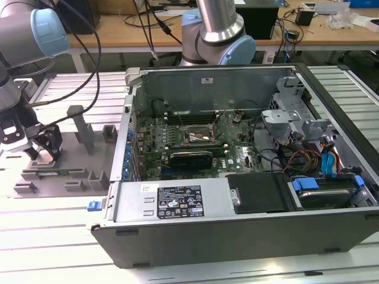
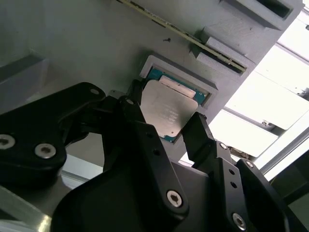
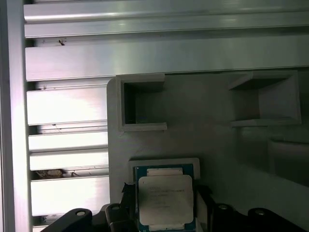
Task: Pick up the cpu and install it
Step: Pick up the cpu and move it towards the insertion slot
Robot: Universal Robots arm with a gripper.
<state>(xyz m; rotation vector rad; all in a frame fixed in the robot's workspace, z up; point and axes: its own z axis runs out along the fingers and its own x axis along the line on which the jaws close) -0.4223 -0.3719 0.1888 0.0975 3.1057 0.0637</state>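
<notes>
Two dark fingers [image 2: 137, 121] of the claw [image 2: 164, 108] stand parted, one on each side of the cpu [image 2: 166, 113], and they have no hold on anything. In both wrist views the gap between them looks a little wider than the chip. The cpu lies directly below the claw, centred between the fingertips.

The chip rests flat in a shallow square pocket [image 2: 149, 62] of the grey tray [image 1: 71, 155], with its silvery metal top facing up toward the claw. It is square, so it has no real long axis. Its edges run parallel to the pocket's walls, and the fingers face two opposite edges.

In the exterior view the tray sits on the slatted metal bench [image 1: 59, 236], at that view's left. The open computer case [image 1: 237, 213] is beside it, toward that view's right. The socket [image 1: 198, 136] on the board inside the case is well apart from the claw.
</notes>
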